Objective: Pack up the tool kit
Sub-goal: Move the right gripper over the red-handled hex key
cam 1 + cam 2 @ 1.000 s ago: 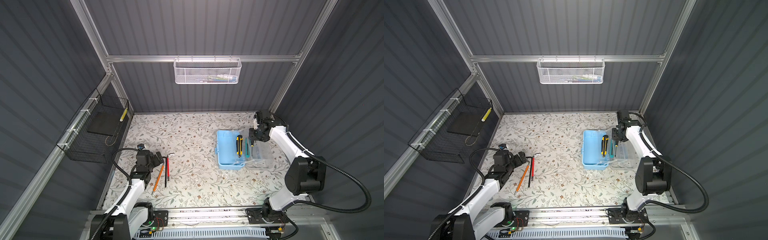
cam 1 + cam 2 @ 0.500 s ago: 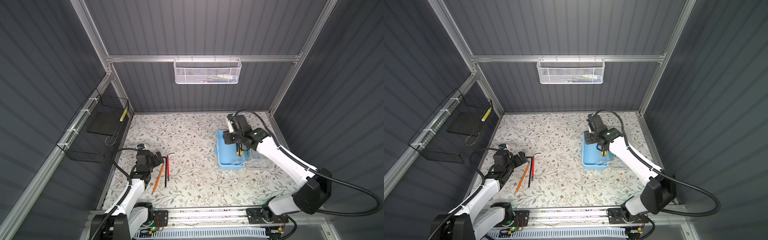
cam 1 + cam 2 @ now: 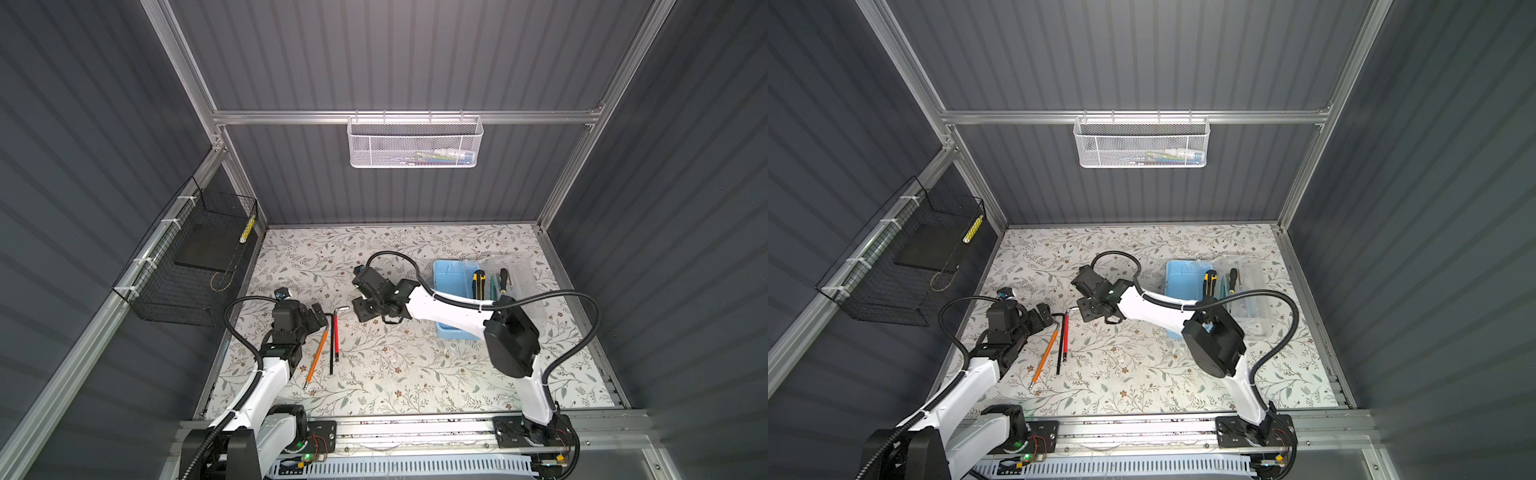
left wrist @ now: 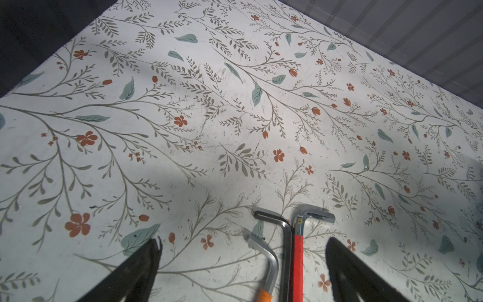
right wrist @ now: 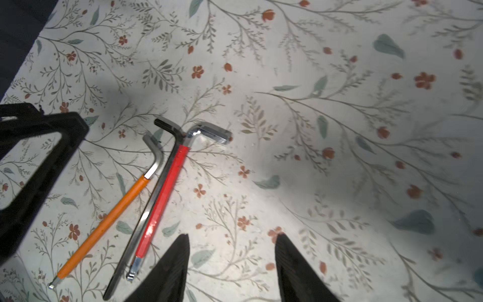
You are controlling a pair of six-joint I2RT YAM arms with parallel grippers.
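Count: 3 L-shaped hex keys loose on the floral-patterned table (image 3: pixel 395 374): orange-sleeved hex key (image 3: pixel 316 357), plain black hex key (image 3: pixel 331 345), red-sleeved hex key (image 3: pixel 336 338). They lie side by side with bent ends toward the back wall. Black and red run pressed together; orange splays off at its long end.

1 light-blue rectangular plastic box (image 3: pixel 446 276) on the right side of the table, clear lid (image 3: pixel 519 270) laid out flat toward the right wall. 3 tools lie along the box/lid seam: yellow-and-black-handled tool (image 3: pixel 478 282), teal tool (image 3: pixel 494 286), black-handled screwdriver (image 3: pixel 503 276). Can't tell which half each sits in. The right arm hides the box's near end.

1 white mesh basket (image 3: pixel 413 143) on the back rail, 1 black wire basket (image 3: pixel 187 266) on the left wall, both off the table.

Room: keys sit near the table's left edge, box near the right edge. Centre strip and front of table are bare.

Left gripper (image 3: pixel 316 318): jaws spread wide, nothing held, low just beside the keys' bent ends. In the left wrist view the bends show between its fingers; can't tell contact.

Right gripper (image 3: pixel 376 316): reaches across the middle, jaws parted but narrower than the left's, empty, just right of the red key's short leg, not touching it.
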